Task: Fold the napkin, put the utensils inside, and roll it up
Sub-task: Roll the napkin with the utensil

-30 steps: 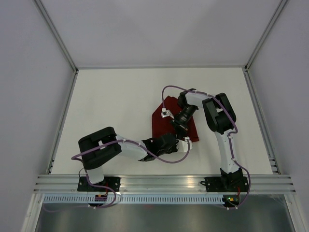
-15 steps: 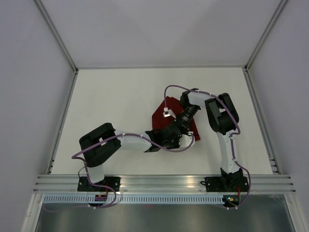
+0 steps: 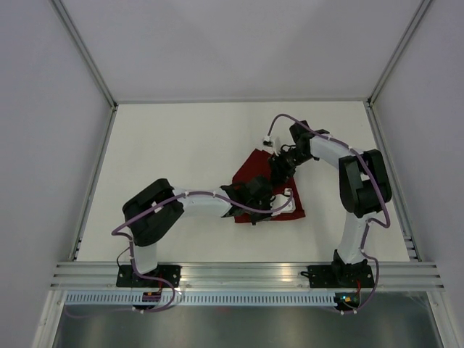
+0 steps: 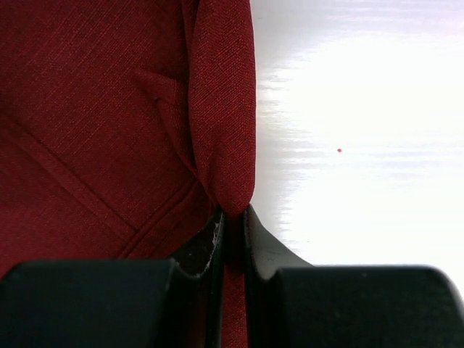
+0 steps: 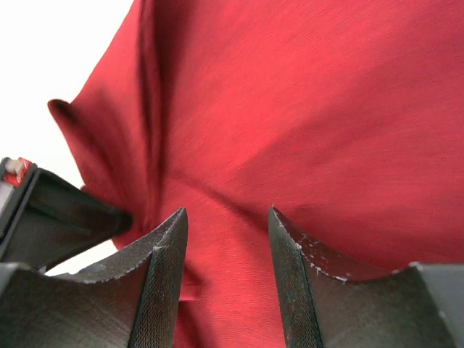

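Looking down from the top camera, logged a white table [image 3: 167,159] boxed by pale walls [image 3: 43,109] on three sides, metal rails [image 3: 246,272] along the near edge. Noted the left arm [image 3: 152,214] bent low and reaching rightward, the right arm [image 3: 362,185] folded at the elbow and reaching leftward, both ending over the same cloth. Found the napkin [image 3: 252,167], dark red, lying on the table right of centre, rumpled and partly folded over, one corner pointing to the far side. Could not tell the layering of the folds from above. Saw the left gripper [image 4: 233,217] at the napkin's near-left edge, jaws pressed almost together and pinching the napkin at a raised fold, bare table just right of the fold in the left wrist view. Saw the right gripper [image 5: 226,215] at the napkin's far side, jaws spread wide above smooth red cloth; could not tell contact with the cloth. Marked creases running across the napkin toward a bunched corner at the left of the right wrist view.
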Robot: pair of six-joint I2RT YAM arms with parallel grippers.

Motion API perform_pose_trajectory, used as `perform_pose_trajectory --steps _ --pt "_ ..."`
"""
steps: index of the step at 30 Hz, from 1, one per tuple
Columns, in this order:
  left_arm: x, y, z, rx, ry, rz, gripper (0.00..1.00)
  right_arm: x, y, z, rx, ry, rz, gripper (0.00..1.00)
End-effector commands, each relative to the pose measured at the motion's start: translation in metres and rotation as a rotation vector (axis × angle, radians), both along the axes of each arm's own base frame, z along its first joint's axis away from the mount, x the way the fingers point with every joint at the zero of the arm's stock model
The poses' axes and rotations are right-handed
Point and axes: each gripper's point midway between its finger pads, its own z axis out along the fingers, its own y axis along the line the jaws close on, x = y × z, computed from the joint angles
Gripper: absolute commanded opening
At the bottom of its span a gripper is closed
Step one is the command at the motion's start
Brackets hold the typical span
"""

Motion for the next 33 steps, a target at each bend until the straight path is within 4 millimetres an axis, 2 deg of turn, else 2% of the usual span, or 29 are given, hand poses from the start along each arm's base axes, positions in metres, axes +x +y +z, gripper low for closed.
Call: perform_pose_trajectory --steps 1,5,6,7,8,9,10,11,12,13,16,17,18,19,20,21,23,24,26,27,29,30,32,33 --pt "-0.038 0.018 -0.023 0.077 0.276 -0.012 0.02 0.05 -0.001 0.037 0.086 -0.182 -0.168 0.55" --pt "-0.039 0.016 -0.013 0.039 0.418 -0.013 0.02 0.061 -0.02 0.065 0.15 -0.238 -0.241 0.55" --pt "-0.034 0.017 -0.01 0.027 0.449 0.003 0.02 0.063 -0.033 0.066 0.163 -0.226 -0.282 0.55" --pt "-0.032 0.015 -0.006 0.017 0.47 0.002 0.02 0.064 -0.038 0.07 0.177 -0.232 -0.296 0.55" --pt "-0.035 0.017 -0.009 0.027 0.517 0.002 0.02 0.064 -0.042 0.08 0.205 -0.243 -0.306 0.55" --pt "-0.035 0.019 -0.01 0.034 0.546 0.007 0.02 0.065 -0.055 0.081 0.212 -0.239 -0.336 0.55" --pt "-0.031 0.016 -0.004 0.012 0.578 0.009 0.02 0.065 -0.061 0.083 0.216 -0.249 -0.348 0.55" --pt "-0.032 0.02 -0.009 0.029 0.617 0.02 0.02 0.063 -0.065 0.092 0.228 -0.278 -0.351 0.55" --pt "-0.031 0.02 -0.009 0.026 0.647 0.029 0.02 0.06 -0.078 0.09 0.224 -0.282 -0.376 0.55" --pt "-0.027 0.018 -0.004 0.001 0.682 0.026 0.02 0.058 -0.083 0.092 0.216 -0.32 -0.356 0.55" --pt "-0.027 0.018 -0.005 -0.002 0.762 0.026 0.02 0.034 -0.086 0.099 0.194 -0.414 -0.292 0.55" --pt "-0.025 0.017 -0.005 -0.004 0.78 0.029 0.02 0.029 -0.087 0.113 0.194 -0.489 -0.276 0.56" --pt "-0.027 0.021 -0.014 0.023 0.826 0.046 0.02 0.018 -0.088 0.102 0.165 -0.495 -0.272 0.56" --pt "-0.023 0.017 -0.008 0.001 0.855 0.038 0.02 0.013 -0.088 0.102 0.153 -0.53 -0.26 0.58" --pt "-0.021 0.017 -0.008 -0.003 0.878 0.042 0.02 0.01 -0.088 0.113 0.146 -0.624 -0.234 0.6" --pt "-0.022 0.02 -0.014 0.016 0.918 0.055 0.02 -0.002 -0.09 0.098 0.114 -0.621 -0.221 0.62" --pt "-0.02 0.017 -0.012 0.004 0.942 0.048 0.02 -0.018 -0.077 0.097 0.097 -0.695 -0.126 0.62" --pt "-0.02 0.017 -0.015 0.007 0.963 0.055 0.02 -0.034 -0.067 0.085 0.095 -0.68 -0.07 0.62" --pt "-0.016 0.017 -0.016 0.0 0.98 0.066 0.02 -0.047 -0.061 0.079 0.065 -0.714 -0.016 0.62" --pt "-0.014 0.017 -0.018 0.001 0.989 0.073 0.02 -0.063 -0.05 0.068 0.061 -0.704 0.053 0.62" --pt "-0.014 0.018 -0.018 0.005 1.008 0.079 0.02 -0.07 -0.044 0.062 0.032 -0.73 0.093 0.63" --pt "-0.014 0.018 -0.02 0.01 1.013 0.082 0.02 -0.082 -0.035 0.054 0.031 -0.719 0.14 0.63" --pt "-0.013 0.017 -0.021 0.016 1.018 0.088 0.02 -0.083 -0.031 0.046 -0.014 -0.733 0.167 0.63" --pt "-0.013 0.016 -0.022 0.018 1.023 0.093 0.02 -0.092 -0.023 0.039 -0.014 -0.725 0.211 0.63"
